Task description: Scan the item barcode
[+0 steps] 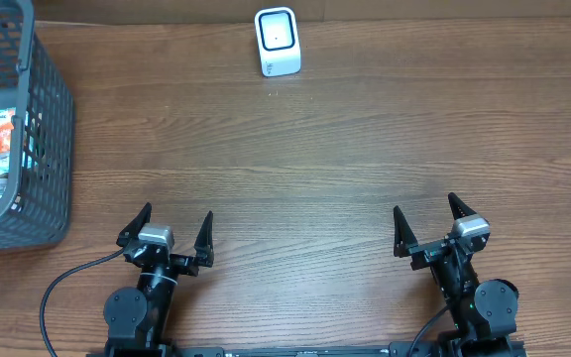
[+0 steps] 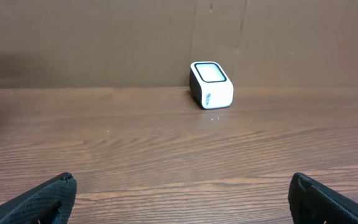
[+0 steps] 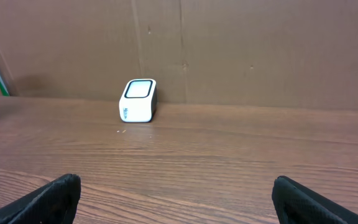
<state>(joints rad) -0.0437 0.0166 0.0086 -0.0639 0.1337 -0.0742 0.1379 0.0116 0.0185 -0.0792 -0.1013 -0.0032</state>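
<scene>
Wooden table (image 1: 295, 149) fills the view, brown boards with the grain running left to right and a soft pale sheen across the middle. At the far edge a flat brown wall (image 2: 92, 37) rises straight up; it looks like cardboard. Vertical seams (image 3: 181, 50) cut through it. The light is even and gentle, with just a faint dark smudge (image 3: 33, 82) low on the wall at far left. A thin rod (image 3: 2, 84), green near its foot, leans there, tilted.
</scene>
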